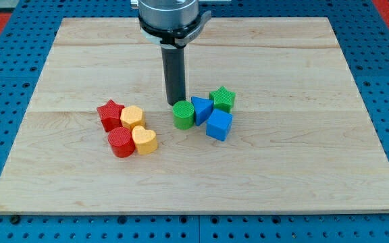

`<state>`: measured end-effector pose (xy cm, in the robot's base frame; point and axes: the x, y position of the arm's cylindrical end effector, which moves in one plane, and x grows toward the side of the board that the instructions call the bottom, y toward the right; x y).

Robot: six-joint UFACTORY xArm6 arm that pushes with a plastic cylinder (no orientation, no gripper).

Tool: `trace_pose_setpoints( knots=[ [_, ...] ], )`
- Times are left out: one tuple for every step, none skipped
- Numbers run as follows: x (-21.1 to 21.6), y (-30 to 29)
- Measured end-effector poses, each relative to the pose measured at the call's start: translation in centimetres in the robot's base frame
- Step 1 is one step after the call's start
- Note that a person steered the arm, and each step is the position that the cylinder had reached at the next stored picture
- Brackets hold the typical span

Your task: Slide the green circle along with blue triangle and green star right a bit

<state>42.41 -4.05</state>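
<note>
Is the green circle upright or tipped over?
Upright. The green circle stands on its flat base with its round top face up, touching the blue triangle. My tip sits just behind it, toward the view's top.

My arm's dark rod hangs straight down from the view's top, my tip (175, 102) touching the desk (282, 175).

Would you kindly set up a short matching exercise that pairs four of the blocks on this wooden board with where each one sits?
Things:
1. green star block
2. blue cube block
3. red star block
4. green circle block

Places:
A. leftmost in the left-hand group
B. just below my tip
C. at the view's right end of the right-hand group, nearest the top
D. lowest in the right-hand group

Pairs: 1-C, 2-D, 3-A, 4-B
</note>
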Motion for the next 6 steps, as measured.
trace_pose_setpoints(
  knots=[
    [0.1, -2.6],
    [2.7, -3.0],
    [5.4, -2.4],
    [5.5, 0.4],
    [5.2, 3.0],
    [5.4, 3.8]
  ],
)
